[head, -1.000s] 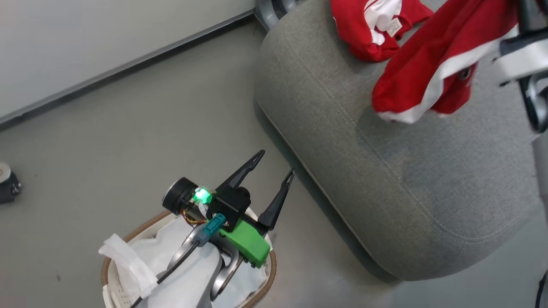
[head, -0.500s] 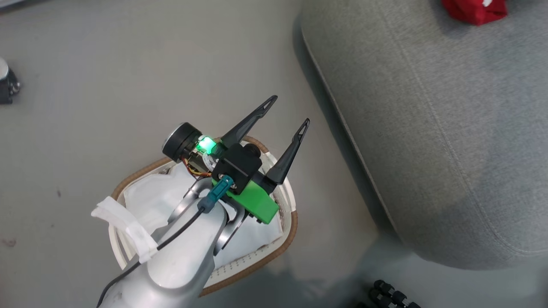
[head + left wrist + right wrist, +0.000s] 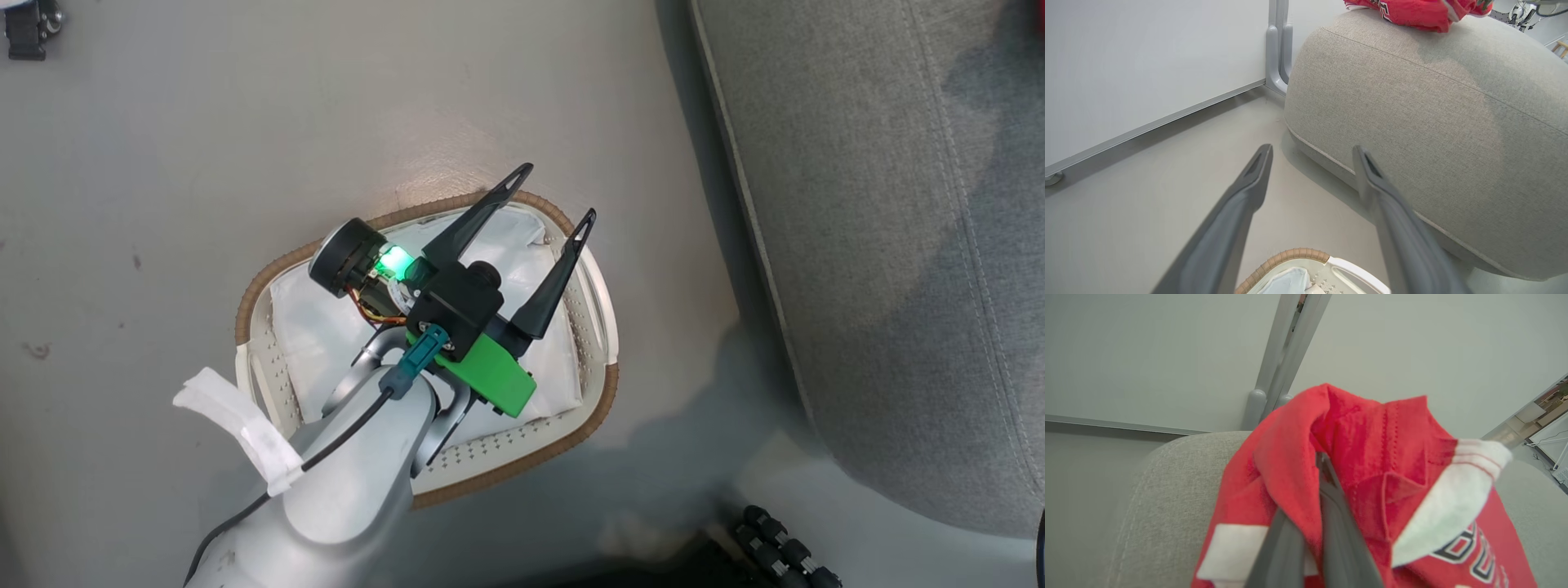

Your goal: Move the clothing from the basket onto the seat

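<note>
1. The basket [image 3: 498, 447] sits on the floor just beside the seat [image 3: 882, 245]. Inside I can see the white liner [image 3: 318, 327] (my left arm covers the middle).
2. My left gripper [image 3: 558, 191] hovers over the basket's far rim, fingers spread wide with nothing between them.
3. My right gripper [image 3: 1323, 459] is pinched tight on the red jersey [image 3: 1372, 457], up over the seat.
4. On the left wrist cam, red clothing [image 3: 1412, 14] lies on top of the seat.
</note>
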Robot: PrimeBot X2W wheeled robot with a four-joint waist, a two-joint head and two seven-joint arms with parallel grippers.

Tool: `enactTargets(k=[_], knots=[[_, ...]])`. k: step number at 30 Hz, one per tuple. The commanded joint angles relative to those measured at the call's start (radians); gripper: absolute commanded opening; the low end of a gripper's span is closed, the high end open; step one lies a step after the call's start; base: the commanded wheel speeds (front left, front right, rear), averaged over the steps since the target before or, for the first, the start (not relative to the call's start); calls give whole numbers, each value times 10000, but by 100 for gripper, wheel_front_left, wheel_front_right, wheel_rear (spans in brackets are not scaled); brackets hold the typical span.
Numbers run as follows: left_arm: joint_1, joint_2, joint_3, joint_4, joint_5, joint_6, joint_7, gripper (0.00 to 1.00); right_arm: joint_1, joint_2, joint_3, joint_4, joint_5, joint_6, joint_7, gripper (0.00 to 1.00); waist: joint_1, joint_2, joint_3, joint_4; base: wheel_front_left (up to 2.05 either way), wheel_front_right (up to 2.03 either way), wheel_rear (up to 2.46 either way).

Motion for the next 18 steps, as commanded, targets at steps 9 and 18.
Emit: enactTargets(k=[9, 18], knots=[[604, -127, 73, 190, -274, -25, -3, 100, 1695, 344, 47, -1049, -141, -14, -18, 100, -3, -1, -1344, -386, 0, 0, 0], [1439, -172, 188, 171, -930, -25, -3, 100, 2844, 317, 525, -1350, -323, -14, -18, 100, -3, -1, -3152, -278, 0, 0, 0]])
